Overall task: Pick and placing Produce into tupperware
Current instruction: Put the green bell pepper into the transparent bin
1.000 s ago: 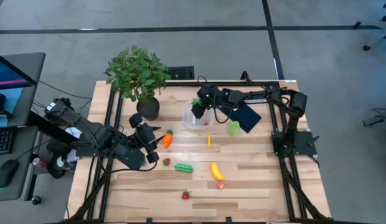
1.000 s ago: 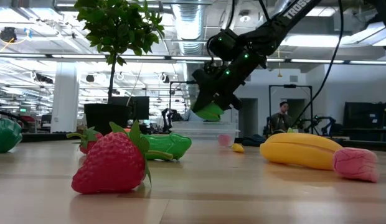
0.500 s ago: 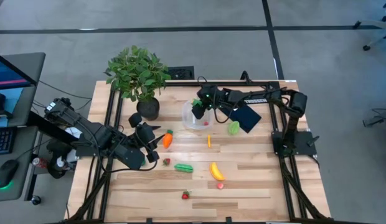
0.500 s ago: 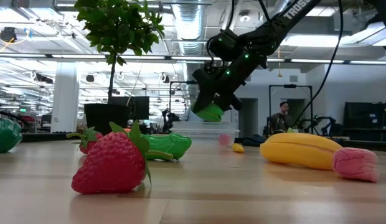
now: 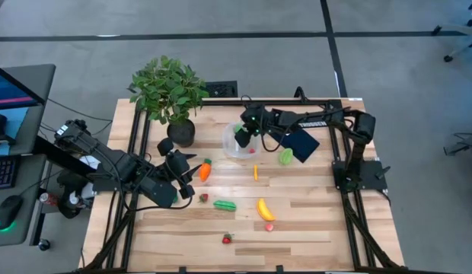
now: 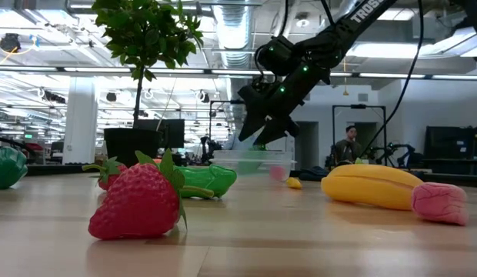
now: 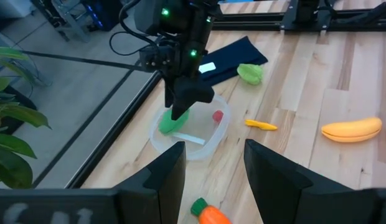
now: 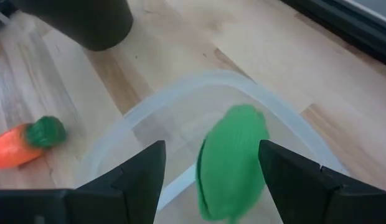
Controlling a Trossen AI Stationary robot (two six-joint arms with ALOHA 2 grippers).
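Dropping green leafy piece (image 8: 231,158) into round clear plastic tupperware (image 5: 231,148); right gripper (image 5: 246,131) spread, empty; most produce remaining.

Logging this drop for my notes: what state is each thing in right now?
Right gripper: open, above the tupperware.
Green piece: released, in the tupperware.
Tupperware: upright, also holding a small red piece.
Left gripper: open, empty, near the carrot.
Banana: lying on table.
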